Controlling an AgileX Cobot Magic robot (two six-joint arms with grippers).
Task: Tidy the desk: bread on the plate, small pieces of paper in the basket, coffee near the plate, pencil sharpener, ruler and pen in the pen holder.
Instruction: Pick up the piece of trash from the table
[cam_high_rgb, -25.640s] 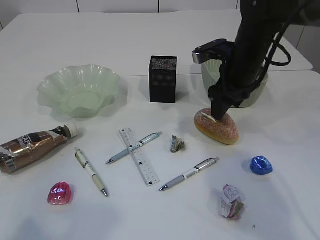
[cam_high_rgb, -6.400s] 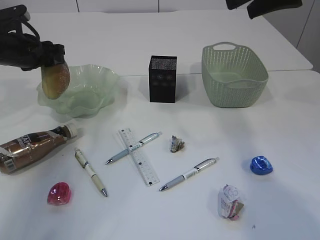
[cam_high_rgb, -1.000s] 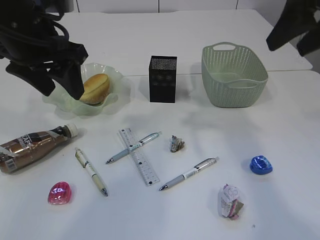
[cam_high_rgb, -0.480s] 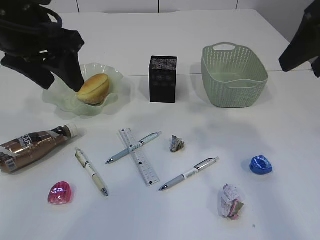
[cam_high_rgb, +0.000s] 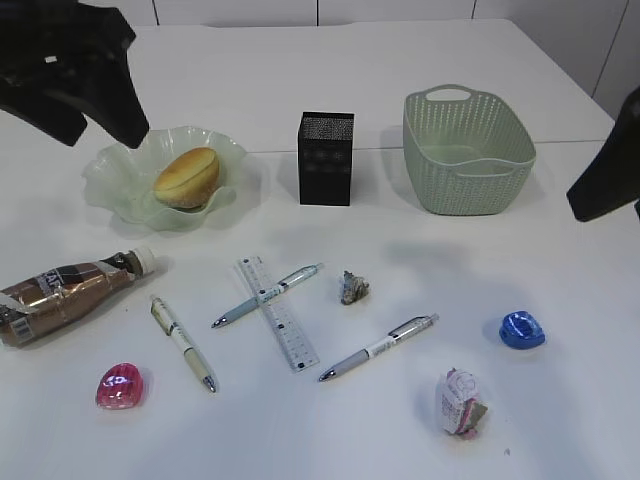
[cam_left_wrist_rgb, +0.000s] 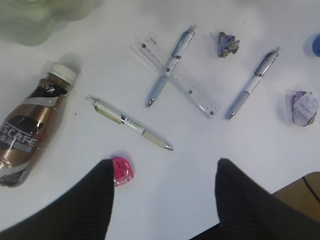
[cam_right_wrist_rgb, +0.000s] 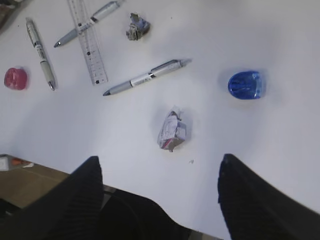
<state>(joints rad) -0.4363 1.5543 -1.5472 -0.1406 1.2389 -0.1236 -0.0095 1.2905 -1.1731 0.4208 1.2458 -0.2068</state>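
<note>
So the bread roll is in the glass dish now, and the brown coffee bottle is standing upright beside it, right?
Not quite. The bread roll is in the glass dish, but the brown coffee bottle is lying on its side on the desk, in front of the dish, not standing upright. The exterior view shows this.

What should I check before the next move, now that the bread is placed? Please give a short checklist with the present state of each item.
1. Bread lies inside the plate: ok.
2. Left gripper is open and holds nothing: ok.
3. Right gripper is open and holds nothing: ok.
4. Coffee stands near the plate: not ok, it lies on its side in front of it.
5. Paper pieces in the basket: not ok, the grey scrap and the crumpled wrapper are on the desk.
6. Ruler free to lift: not ok, a pen lies across it.
</note>
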